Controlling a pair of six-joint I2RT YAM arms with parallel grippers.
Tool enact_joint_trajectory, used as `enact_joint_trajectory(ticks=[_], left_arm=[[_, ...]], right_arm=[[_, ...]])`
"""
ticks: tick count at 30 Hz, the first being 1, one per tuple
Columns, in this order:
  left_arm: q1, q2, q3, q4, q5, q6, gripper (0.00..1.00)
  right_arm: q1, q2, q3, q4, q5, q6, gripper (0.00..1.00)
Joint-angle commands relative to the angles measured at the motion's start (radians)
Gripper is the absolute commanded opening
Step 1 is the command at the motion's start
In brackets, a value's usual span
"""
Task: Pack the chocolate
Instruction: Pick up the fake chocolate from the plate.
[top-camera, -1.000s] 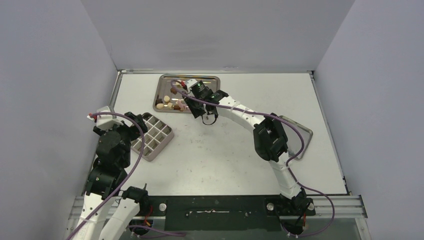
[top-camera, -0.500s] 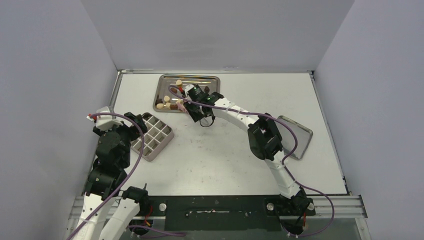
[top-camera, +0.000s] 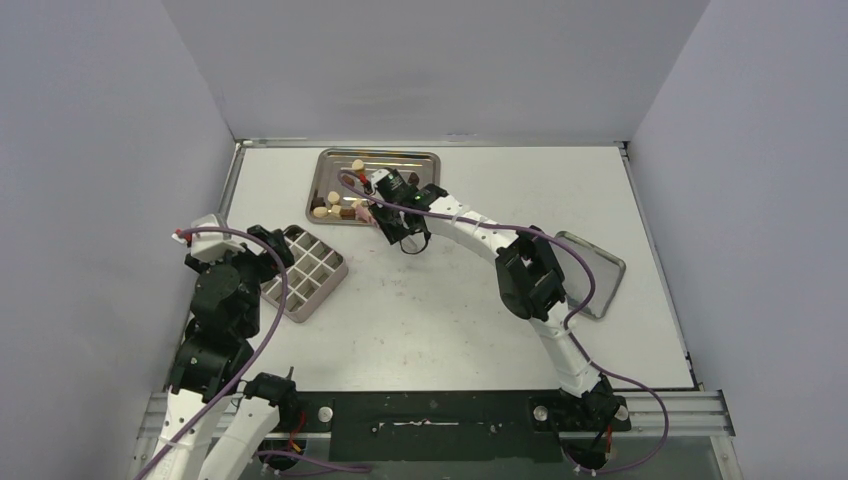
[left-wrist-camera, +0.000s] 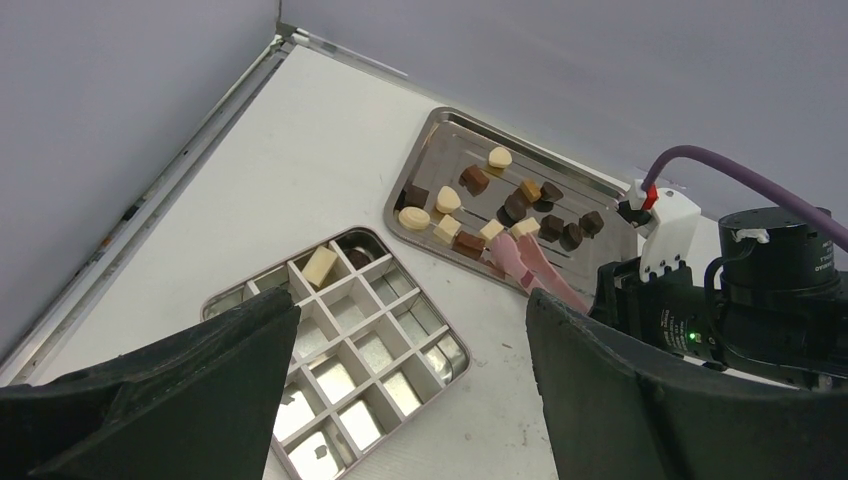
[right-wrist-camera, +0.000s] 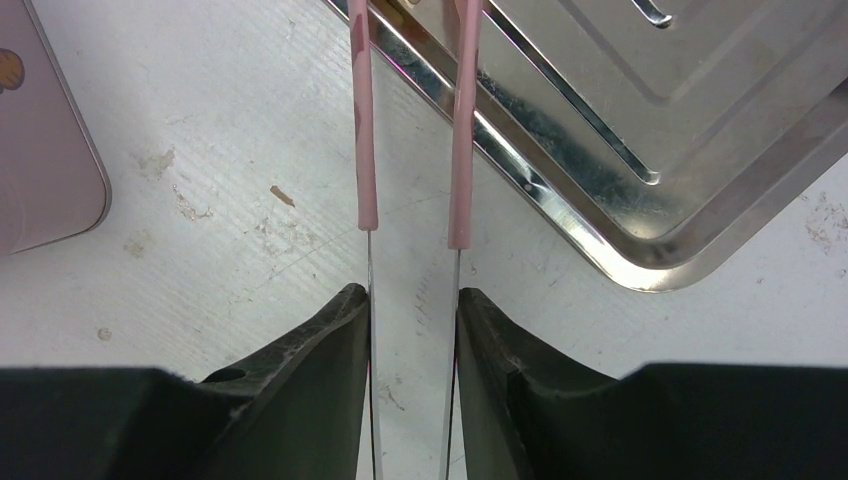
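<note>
Two grippers share the picking step: the left gripper (left-wrist-camera: 410, 305) hangs wide open and empty above the divided box (left-wrist-camera: 350, 320), while the right gripper (right-wrist-camera: 412, 300) squeezes the pink tongs (right-wrist-camera: 460, 120) partway, their tips ahead of it over the steel tray (left-wrist-camera: 425, 140), where most of the chocolate (left-wrist-camera: 517, 205) lies. Next, I judge, the tips must pinch one piece. Grey walls (top-camera: 430, 60) enclose a scuffed white table (top-camera: 450, 310).

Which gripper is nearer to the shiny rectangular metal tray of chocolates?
Right. The right gripper sits at the tray edge; the left gripper hangs by the gridded metal box.
</note>
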Motion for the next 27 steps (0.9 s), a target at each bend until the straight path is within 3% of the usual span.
enact_joint_trajectory(ticks=[1, 6, 17, 27], left_arm=[[-0.002, -0.015, 0.002, 0.049, -0.019, 0.009, 0.82], [-0.002, -0.02, 0.001, 0.048, -0.022, 0.011, 0.82], [-0.002, -0.024, 0.007, 0.051, -0.028, 0.008, 0.82], [-0.005, -0.05, 0.117, -0.005, -0.011, -0.043, 0.82]], right_arm=[[0.007, -0.085, -0.019, 0.059, 0.026, 0.023, 0.2], [0.013, -0.146, -0.07, 0.129, 0.07, 0.043, 0.15], [0.056, -0.213, -0.106, 0.208, 0.079, 0.068, 0.15], [0.131, -0.27, -0.215, 0.437, -0.051, 0.187, 0.16]])
